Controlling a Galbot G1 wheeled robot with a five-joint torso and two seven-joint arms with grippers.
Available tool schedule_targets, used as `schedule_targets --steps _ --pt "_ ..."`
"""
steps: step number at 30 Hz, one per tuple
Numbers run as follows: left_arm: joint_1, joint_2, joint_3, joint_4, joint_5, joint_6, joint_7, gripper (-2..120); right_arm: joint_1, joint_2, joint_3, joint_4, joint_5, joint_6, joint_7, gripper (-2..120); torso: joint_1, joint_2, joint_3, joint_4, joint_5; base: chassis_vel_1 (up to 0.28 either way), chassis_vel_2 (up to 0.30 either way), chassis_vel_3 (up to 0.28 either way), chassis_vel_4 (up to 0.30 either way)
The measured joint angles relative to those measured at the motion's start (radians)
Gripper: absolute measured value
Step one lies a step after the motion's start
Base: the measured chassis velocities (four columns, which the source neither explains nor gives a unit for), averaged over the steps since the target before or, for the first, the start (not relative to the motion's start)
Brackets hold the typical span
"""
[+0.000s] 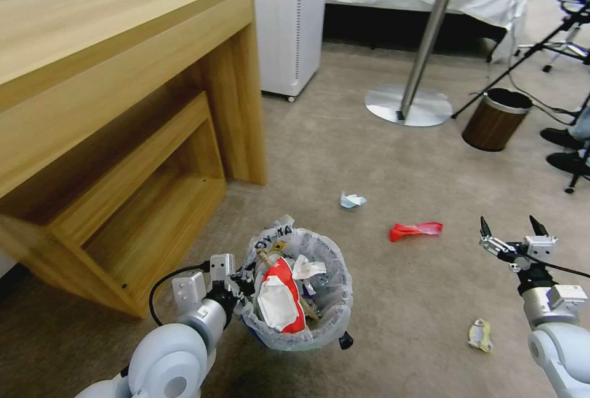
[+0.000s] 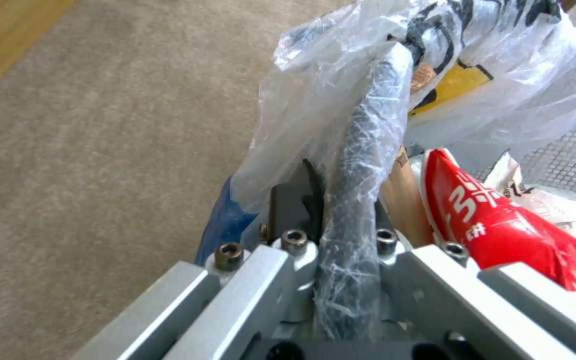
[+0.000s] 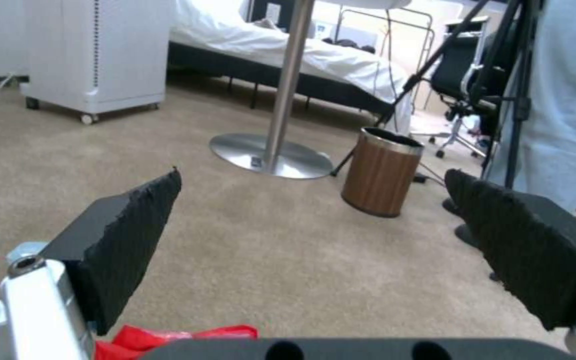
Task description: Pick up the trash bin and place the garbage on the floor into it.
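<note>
The trash bin [image 1: 332,318], lined with a crinkly white bag, hangs low in front of me, holding a red-and-white packet [image 1: 279,296] and scraps. My left gripper [image 1: 244,286] is shut on its near-left rim; the left wrist view shows the gripper [image 2: 341,205] clamping the bag-wrapped dark rim [image 2: 368,150]. On the beige floor [image 1: 381,158] lie a red packet [image 1: 415,230], a crumpled white-and-blue wrapper [image 1: 352,200] and a yellowish scrap [image 1: 480,333]. My right gripper [image 1: 514,227] hovers open, right of the red packet. The right wrist view shows the gripper [image 3: 328,220] spread above the red packet [image 3: 175,337].
A wooden desk [image 1: 123,109] stands at the left, a white cabinet [image 1: 289,23] behind it. A round table's metal base [image 1: 407,105], a brown wood-grain bin [image 1: 496,119] and a tripod's legs [image 1: 522,57] are at the back right. A person's shoes [image 1: 562,140] show at the right edge.
</note>
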Motion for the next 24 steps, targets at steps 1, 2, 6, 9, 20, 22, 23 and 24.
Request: schedule_targets --steps 1,2,6,9,20,22,23,24 --pt "0.002 -0.001 -0.001 0.0 -0.002 0.0 0.0 0 0.001 0.001 -0.009 0.001 0.0 0.01 0.002 100 0.0 0.0 0.0 0.0001 0.0 0.0 0.0 0.0 0.0" --pt "0.002 -0.001 -0.001 0.0 -0.002 0.0 0.0 0 0.001 0.001 -0.009 0.001 0.0 0.01 0.002 100 0.0 0.0 0.0 0.0001 0.0 0.0 0.0 0.0 0.0" --pt "0.01 -0.005 -0.002 -0.002 -0.006 0.0 0.0 0 0.0 0.01 -0.031 0.001 0.005 0.054 -0.017 100 0.0 0.0 0.0 0.0007 0.0 0.0 0.0 0.0 0.0" --pt "0.015 -0.005 -0.007 -0.006 -0.007 -0.001 -0.002 0 0.001 0.018 -0.045 0.002 0.022 0.059 -0.042 100 0.0 0.0 0.0 0.0005 0.0 0.0 0.0 0.0 0.0" --pt "0.045 -0.012 -0.02 -0.008 0.003 -0.004 -0.002 0 0.011 0.02 -0.075 -0.012 0.02 0.071 -0.069 100 0.0 0.0 0.0 0.0005 0.0 0.0 0.0 0.0 0.0" --pt "0.051 -0.014 -0.022 -0.01 0.006 -0.004 -0.002 0 0.011 0.019 -0.081 -0.011 0.017 0.071 -0.07 100 0.0 0.0 0.0 0.0005 -0.0001 0.0 0.0 0.0 0.0" --pt "0.051 -0.014 -0.022 -0.01 0.006 -0.004 -0.002 0 0.011 0.019 -0.081 -0.011 0.017 0.071 -0.07 100 0.0 0.0 0.0 0.0005 -0.0001 0.0 0.0 0.0 0.0" --pt "0.053 -0.014 -0.024 -0.011 0.007 -0.004 -0.002 0 0.011 0.019 -0.083 -0.01 0.016 0.071 -0.07 100 0.0 0.0 0.0 0.0005 0.0 0.0 0.0 0.0 0.0"
